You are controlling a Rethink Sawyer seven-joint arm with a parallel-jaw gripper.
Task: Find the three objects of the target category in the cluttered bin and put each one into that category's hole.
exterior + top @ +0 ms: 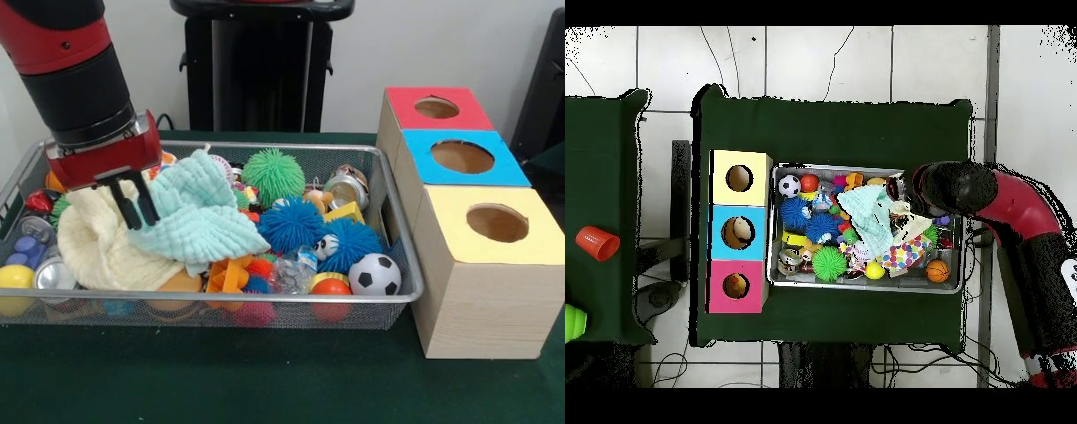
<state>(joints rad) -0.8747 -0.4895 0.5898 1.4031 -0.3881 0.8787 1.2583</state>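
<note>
A wire mesh bin (402, 231) (865, 283) is packed with toys. At its left end, my gripper (139, 208) (903, 205) hangs open, fingertips down at the seam between a cream cloth (93, 243) and a mint-green cloth (199, 212) (870, 215); nothing is gripped. To the right lie a green spiky ball (274, 175) (828, 262), two blue spiky balls (290, 225) (797, 212), a small soccer ball (374, 275) (789, 185) and an orange ball (331, 287). Beside the bin stand three wooden boxes with holes, topped red (437, 108), blue (462, 156) and yellow (496, 223).
Metal tins (346, 188), a yellow ball (15, 278), a yellow block (344, 212) and small plastic toys fill the gaps. In the overhead view a pale object shows in the blue box's hole (742, 232). An orange cup (597, 242) lies on a neighbouring table.
</note>
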